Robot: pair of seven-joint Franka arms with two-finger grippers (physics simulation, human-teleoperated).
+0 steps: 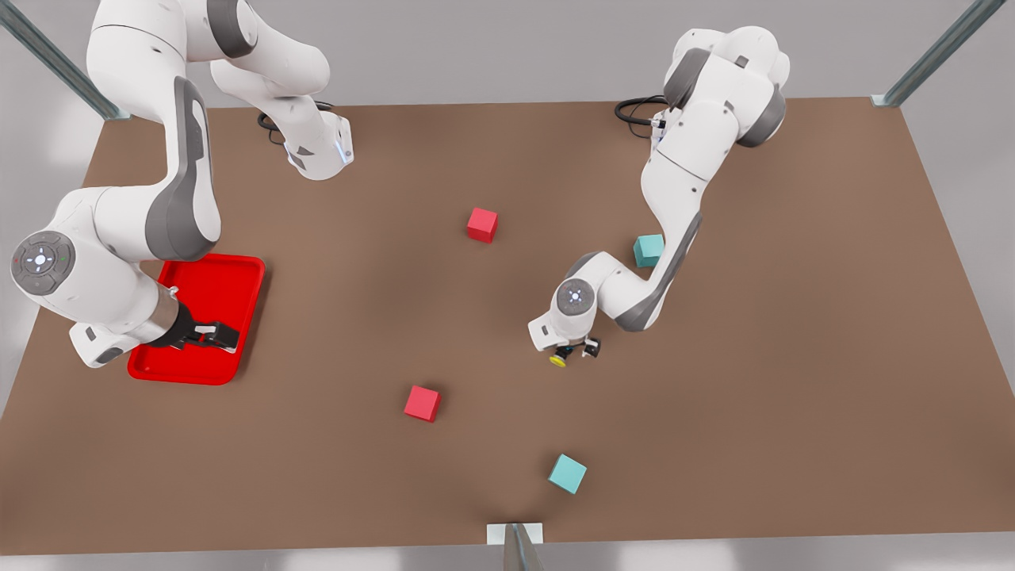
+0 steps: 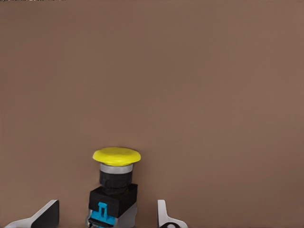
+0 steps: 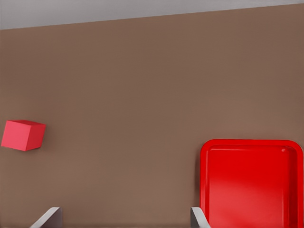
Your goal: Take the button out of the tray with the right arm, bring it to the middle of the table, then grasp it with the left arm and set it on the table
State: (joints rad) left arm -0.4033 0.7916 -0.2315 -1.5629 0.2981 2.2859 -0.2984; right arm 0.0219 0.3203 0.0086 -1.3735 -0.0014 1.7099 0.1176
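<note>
The button (image 2: pixel 115 183), a yellow cap on a black base with a blue fleck, sits between my left gripper's fingers (image 2: pixel 46 216), with a gap on each side. In the front view the button (image 1: pixel 558 361) is near the table's (image 1: pixel 507 317) middle, just under the open left gripper (image 1: pixel 577 349). My right gripper (image 1: pixel 216 335) hangs open over the near part of the red tray (image 1: pixel 238 274) at the front view's left. The right wrist view shows that gripper (image 3: pixel 123 214) beside the tray (image 3: pixel 251 185), which has nothing in it.
Two red cubes (image 1: pixel 482 224) (image 1: pixel 422 403) and two teal cubes (image 1: pixel 648 250) (image 1: pixel 567 473) lie scattered around the middle of the table. One red cube (image 3: pixel 23 135) also appears in the right wrist view. Metal posts stand at the corners.
</note>
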